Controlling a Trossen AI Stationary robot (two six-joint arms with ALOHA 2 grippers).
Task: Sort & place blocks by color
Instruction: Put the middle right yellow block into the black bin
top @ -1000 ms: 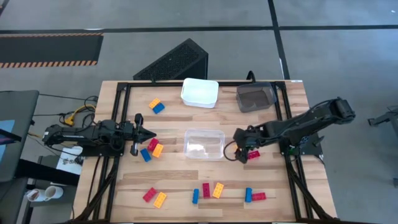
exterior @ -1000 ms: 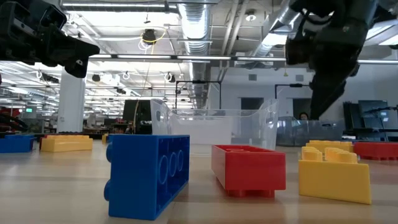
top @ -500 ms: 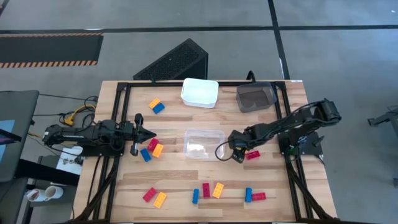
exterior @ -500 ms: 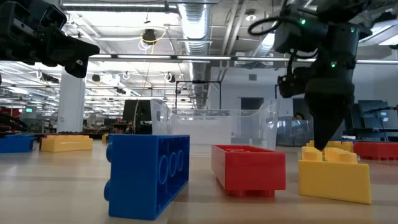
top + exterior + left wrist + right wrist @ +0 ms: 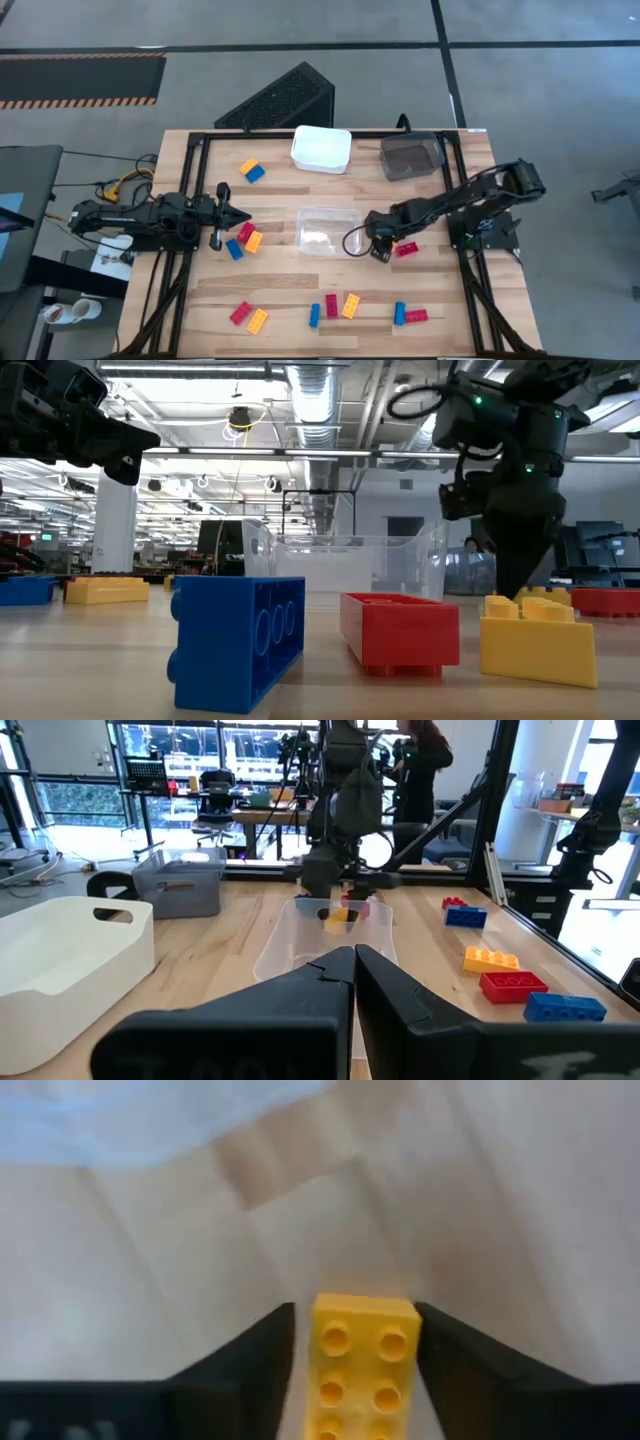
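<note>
My right gripper [image 5: 379,247] [image 5: 355,1312] points down just right of the clear bin [image 5: 328,231] and is closing on a yellow block [image 5: 365,1365]. The left wrist view shows that block [image 5: 340,916] beyond the bin. A red block [image 5: 406,249] lies on the table beside the gripper. My left gripper [image 5: 222,212] [image 5: 353,982] is shut and empty, waiting level at the table's left, next to a red, yellow and blue cluster [image 5: 245,240]. More blocks lie along the near edge [image 5: 331,308] and by the far left [image 5: 250,170]. My right gripper is about to pinch the yellow block by its two long sides [image 5: 322,1350], one finger [image 5: 250,1360] on each, and the fingers lie along the block. They come from above, pointing down. The studded top faces the wrist camera. I cannot tell whether the block touches the table.
A white bin [image 5: 321,148] and a grey bin [image 5: 411,156] stand at the far edge. Black frame rails [image 5: 465,262] run along both sides of the table. Bare wood lies between the clear bin and the near row of blocks. A person [image 5: 425,760] stands beyond the table.
My right gripper has moved toward the table's left, closing on the clear bin's right side, and has come down toward the table. The red block beside it has stayed where it was.
</note>
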